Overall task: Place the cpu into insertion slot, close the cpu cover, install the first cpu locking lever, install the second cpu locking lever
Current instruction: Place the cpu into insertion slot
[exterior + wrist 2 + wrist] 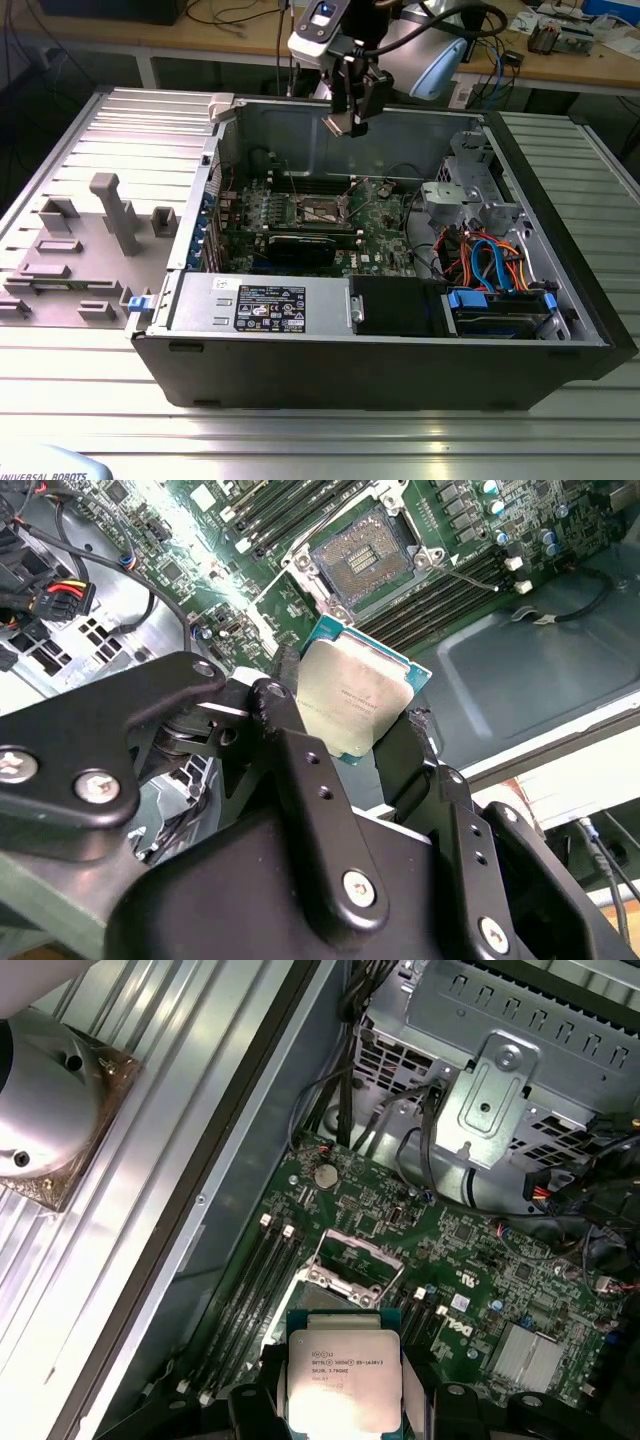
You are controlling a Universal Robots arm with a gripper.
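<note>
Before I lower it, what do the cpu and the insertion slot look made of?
cpu: dull silver-tan metal top, matte with a soft sheen; its green edge looks like circuit-board laminate. insertion slot: silvery rim glints, probably steel; dark centre is likely plastic.

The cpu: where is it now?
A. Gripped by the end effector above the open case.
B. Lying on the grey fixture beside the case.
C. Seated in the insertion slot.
A: the cpu is clamped in the end effector above the motherboard, and the insertion slot is empty.
</note>
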